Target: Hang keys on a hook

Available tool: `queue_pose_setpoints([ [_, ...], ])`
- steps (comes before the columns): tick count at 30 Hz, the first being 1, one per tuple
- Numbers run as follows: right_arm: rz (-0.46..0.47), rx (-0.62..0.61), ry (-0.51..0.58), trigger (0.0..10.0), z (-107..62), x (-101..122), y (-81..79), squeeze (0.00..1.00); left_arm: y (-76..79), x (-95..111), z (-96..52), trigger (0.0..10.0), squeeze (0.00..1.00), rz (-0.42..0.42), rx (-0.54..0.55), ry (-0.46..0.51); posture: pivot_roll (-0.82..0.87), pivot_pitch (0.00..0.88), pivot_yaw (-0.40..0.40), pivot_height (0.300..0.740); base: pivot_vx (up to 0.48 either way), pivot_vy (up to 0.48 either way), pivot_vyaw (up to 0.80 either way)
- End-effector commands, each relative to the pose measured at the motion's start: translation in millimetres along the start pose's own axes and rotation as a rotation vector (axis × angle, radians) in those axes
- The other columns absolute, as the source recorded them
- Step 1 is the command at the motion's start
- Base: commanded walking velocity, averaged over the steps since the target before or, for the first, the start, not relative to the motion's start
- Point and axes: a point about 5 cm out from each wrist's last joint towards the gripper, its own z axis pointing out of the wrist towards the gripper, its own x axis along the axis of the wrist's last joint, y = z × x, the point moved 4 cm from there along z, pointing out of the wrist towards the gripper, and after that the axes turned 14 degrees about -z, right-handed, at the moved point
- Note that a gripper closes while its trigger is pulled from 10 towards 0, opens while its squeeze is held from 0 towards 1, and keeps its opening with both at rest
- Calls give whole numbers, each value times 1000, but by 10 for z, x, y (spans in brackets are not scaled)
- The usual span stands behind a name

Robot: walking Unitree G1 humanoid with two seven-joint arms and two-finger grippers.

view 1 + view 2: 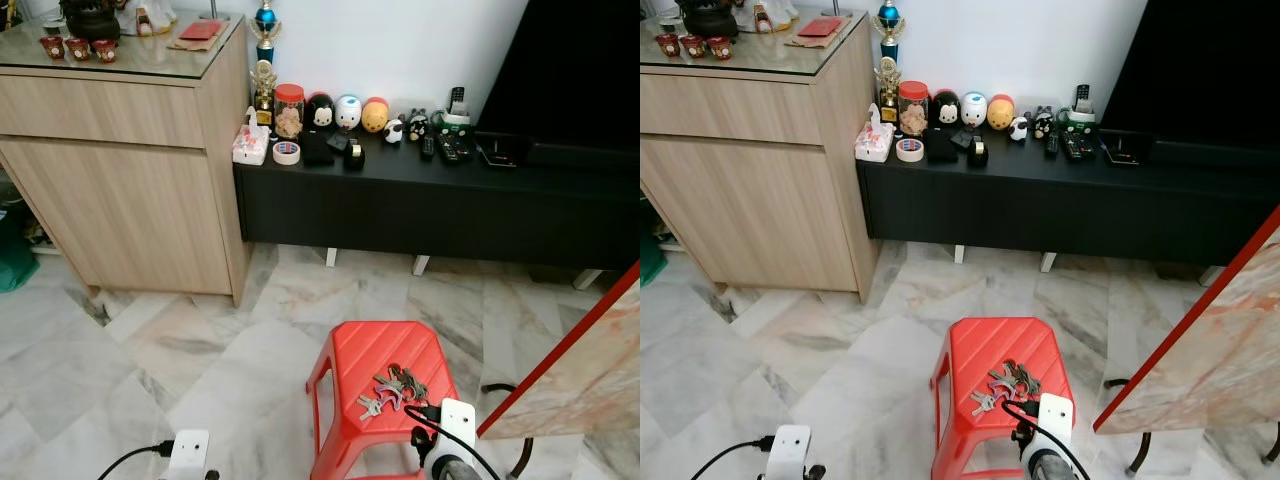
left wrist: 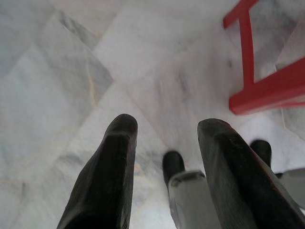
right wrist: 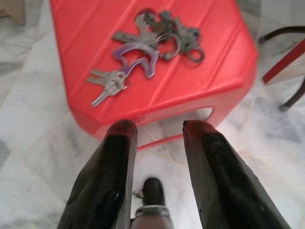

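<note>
1. Red plastic stool [image 1: 385, 385] stands on the marble floor [image 1: 150, 340], close in front of the robot. The bunch of keys [image 3: 147, 52] lies flat on its top, near the middle, towards the near edge and inside the rim.
2. Open floor lies left of the stool, up to the wooden cabinet [image 1: 120, 170]. Behind the stool, more bare floor runs to the low black console [image 1: 430, 205].
3. On the stool's right, a slanted red-edged panel [image 1: 580, 370] comes close, with a dark curved chair leg [image 3: 286, 67] on the floor beside it. Room is tighter on that side.
4. Console top carries a row of small figurines, a jar [image 1: 289, 110], a tape roll [image 1: 286, 152] and remote controls [image 1: 447, 145], all well apart from the stool.
5. Right gripper [image 3: 155, 126] hangs low at the stool's near edge. Fingers are parted with a moderate gap, nothing between them, no contact with the keys or the stool.
6. Left gripper [image 2: 164, 129] points down at bare marble to the left of the stool. Fingers are spread and empty.
7. No hook can be made out.
</note>
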Motion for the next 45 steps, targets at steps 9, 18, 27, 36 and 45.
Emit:
queue_pose_setpoints([
  [9, 28, -44, -38, 10000, -14, -51, 375, 0, -59, 81, 3, 10000, 0, 6, -16, 29, 112, 0, -20, 735, 0, 0, 0],
  [18, -86, -35, 218, 10000, 25, 564, 432, 0, 120, 1039, -84, 10000, 0, -80, -98, 486, 102, 0, -46, 735, 0, 0, 0],
  [27, -140, -67, 458, 10000, -58, 1066, 427, 0, 450, 1454, -448, 10000, 0, -13, -269, 763, 96, 0, -68, 735, 0, 0, 0],
  [36, -199, -110, 694, 10000, -275, 1538, 339, 0, 455, 1499, -719, 10000, 0, -91, -303, 853, 58, 0, -87, 735, 0, 0, 0],
  [45, -220, -126, 663, 10000, -245, 1535, 352, 0, 468, 1619, -760, 10000, 0, -121, -302, 870, 41, 0, -79, 735, 0, 0, 0],
])
